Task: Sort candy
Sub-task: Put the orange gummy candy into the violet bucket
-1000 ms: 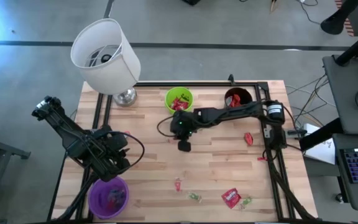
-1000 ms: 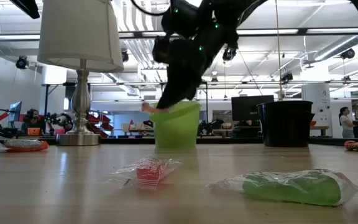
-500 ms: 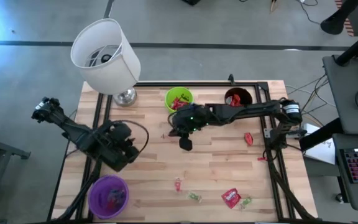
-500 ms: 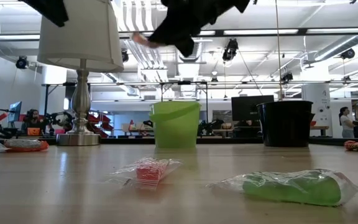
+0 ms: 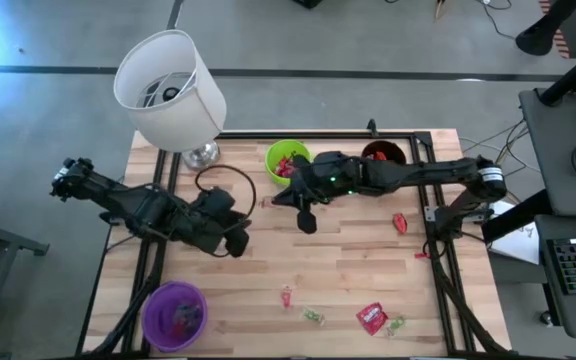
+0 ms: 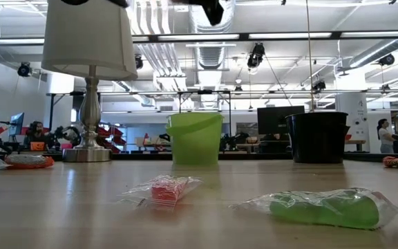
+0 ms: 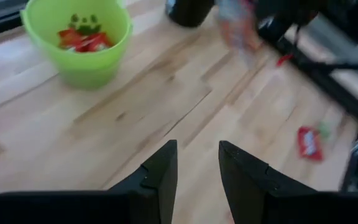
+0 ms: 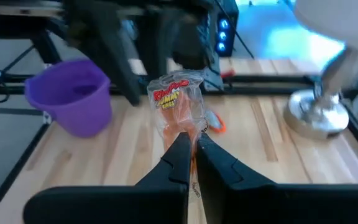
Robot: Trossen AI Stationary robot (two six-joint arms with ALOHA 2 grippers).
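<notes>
From above, the right gripper (image 5: 305,221) hangs mid-surface by the green cup (image 5: 288,160), the left gripper (image 5: 236,240) nearer the left edge. Its wrist view shows jaws pinching a clear-wrapped candy (image 8: 180,106). The left wrist view shows jaws spread, empty.

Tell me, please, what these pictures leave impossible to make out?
- Purple cup contents: high view, too small; right wrist view, the wall hides them.
- Black cup contents: high view, the right arm crosses it; low view, the wall hides them.
- Right gripper: low view, cut off by the top edge.
- Green-wrapped candy: label unreadable.
</notes>
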